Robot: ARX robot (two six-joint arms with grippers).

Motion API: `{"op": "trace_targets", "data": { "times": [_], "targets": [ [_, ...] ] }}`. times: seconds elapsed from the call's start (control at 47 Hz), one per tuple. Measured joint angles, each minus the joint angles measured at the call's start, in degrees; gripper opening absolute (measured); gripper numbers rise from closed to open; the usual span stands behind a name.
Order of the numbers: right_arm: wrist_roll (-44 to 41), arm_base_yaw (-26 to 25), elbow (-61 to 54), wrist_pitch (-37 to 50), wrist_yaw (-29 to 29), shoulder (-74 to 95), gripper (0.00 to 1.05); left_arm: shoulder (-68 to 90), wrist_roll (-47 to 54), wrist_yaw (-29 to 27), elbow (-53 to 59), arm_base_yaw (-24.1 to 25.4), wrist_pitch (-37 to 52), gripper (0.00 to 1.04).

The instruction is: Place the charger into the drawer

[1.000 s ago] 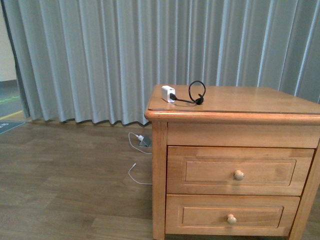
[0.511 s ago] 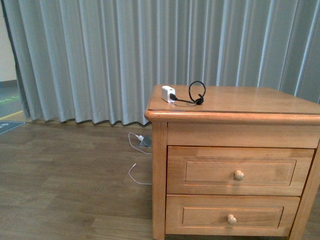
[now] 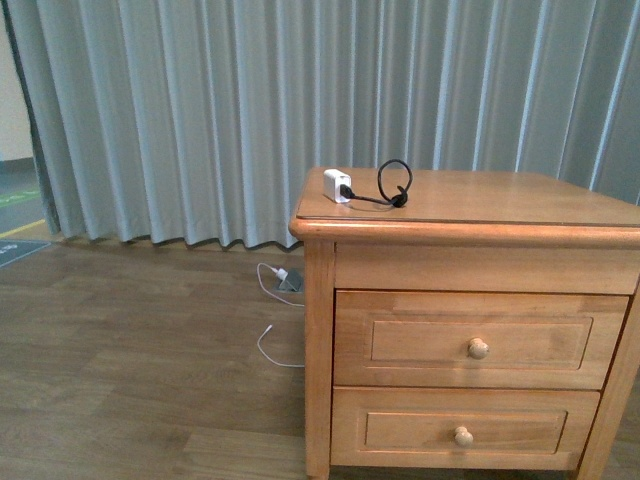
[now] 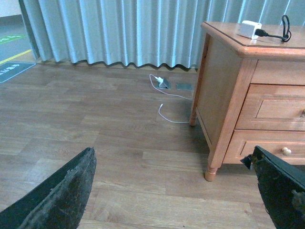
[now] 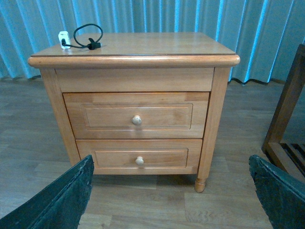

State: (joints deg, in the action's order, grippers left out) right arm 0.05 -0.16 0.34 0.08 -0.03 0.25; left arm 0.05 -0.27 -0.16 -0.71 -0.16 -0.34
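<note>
The small white cube charger with black looped cable (image 3: 338, 186) is laid near the wooden nightstand's (image 3: 500, 200) left edge, untouched. The honey-coloured upper drawer (image 3: 420, 345) is shut, so both jaws are presumably held spread and empty for its knob.

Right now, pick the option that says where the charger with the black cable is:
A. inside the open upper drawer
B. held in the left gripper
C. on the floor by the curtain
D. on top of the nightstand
D: the charger lies on the nightstand top with its black cable looped beside it, and the upper drawer below is shut.
</note>
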Motion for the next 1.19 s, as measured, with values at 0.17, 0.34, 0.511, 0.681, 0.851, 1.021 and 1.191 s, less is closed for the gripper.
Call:
{"op": "trace_targets", "data": {
  "times": [0.17,0.34,0.511,0.681,0.851,1.021,1.191],
  "targets": [
    [-0.5,-0.2,0.4,-1.7,-2.1,0.8,0.97,0.0,0.0,0.0,0.0,0.0,0.0,0.99],
    [0.3,2.4,2.4,3.5,-2.0,13.3,0.97,0.0,0.0,0.0,0.0,0.0,0.0,0.99],
    [1.2,4.6,6.7,22.7,-2.3,38.8,0.97,0.0,0.0,0.0,0.0,0.0,0.0,0.99],
    [0.3,7.2,12.6,39.8,0.0,62.6,0.97,0.0,0.0,0.0,0.0,0.0,0.0,0.99],
    [-0.7,9.4,22.1,48.2,0.6,83.1,0.97,0.0,0.0,0.0,0.0,0.0,0.0,0.99],
    [-0.3,10.6,31.8,51.1,1.9,97.8,0.97,0.0,0.0,0.0,0.0,0.0,0.0,0.99],
    [1.0,11.6,41.4,51.7,3.0,109.7,0.97,0.0,0.0,0.0,0.0,0.0,0.0,0.99]
  ]
}}
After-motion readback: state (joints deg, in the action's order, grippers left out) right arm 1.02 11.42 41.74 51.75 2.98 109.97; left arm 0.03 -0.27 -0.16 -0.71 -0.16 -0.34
